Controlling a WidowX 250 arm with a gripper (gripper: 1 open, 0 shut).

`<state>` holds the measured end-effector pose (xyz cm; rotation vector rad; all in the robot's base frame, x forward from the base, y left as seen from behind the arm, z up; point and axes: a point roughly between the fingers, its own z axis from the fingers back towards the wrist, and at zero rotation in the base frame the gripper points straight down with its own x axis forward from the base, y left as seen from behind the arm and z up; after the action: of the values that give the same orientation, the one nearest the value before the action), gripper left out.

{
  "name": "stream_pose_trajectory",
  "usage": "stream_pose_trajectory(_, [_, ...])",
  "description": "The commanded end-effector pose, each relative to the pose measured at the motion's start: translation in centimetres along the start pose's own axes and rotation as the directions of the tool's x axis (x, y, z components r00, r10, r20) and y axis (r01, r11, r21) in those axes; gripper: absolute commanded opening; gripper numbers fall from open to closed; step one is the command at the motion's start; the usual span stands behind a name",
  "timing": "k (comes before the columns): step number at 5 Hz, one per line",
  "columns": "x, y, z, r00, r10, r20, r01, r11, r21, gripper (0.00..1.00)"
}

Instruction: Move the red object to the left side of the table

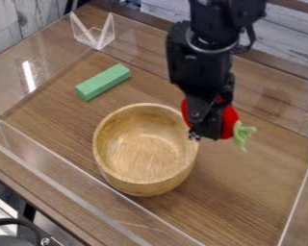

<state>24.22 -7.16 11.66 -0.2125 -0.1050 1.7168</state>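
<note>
We hold the red object [218, 121] clamped in our pincer [211, 120] | lifted beside bowl [145, 147] | so it clears the tabletop [66, 125] going left

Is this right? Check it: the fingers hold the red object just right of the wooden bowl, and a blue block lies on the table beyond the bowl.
One thing is wrong: the block is green, not blue, as the camera view shows. The rest stands: the fingers hold the red object just right of the wooden bowl, and the block lies on the table beyond the bowl.
</note>
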Motion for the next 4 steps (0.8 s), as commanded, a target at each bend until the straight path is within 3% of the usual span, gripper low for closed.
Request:
stream_pose_trajectory(1, [-0.8,-0.3,-0.4,0.999,-0.030,-0.012,0.030,0.999,-0.034,0.00])
stream_pose_trajectory(2, [1.0,-1.0,0.7,1.000,-0.001,-0.020,0.000,0.999,-0.037,0.00])
stream_pose_trajectory(3, [4.4,-1.7,1.7,0.999,0.047,-0.020,-0.048,0.998,-0.051,0.00])
stream_pose_trajectory(4, [8.7,-1.9,1.5,0.996,0.092,-0.011,-0.093,0.993,-0.067,0.00])
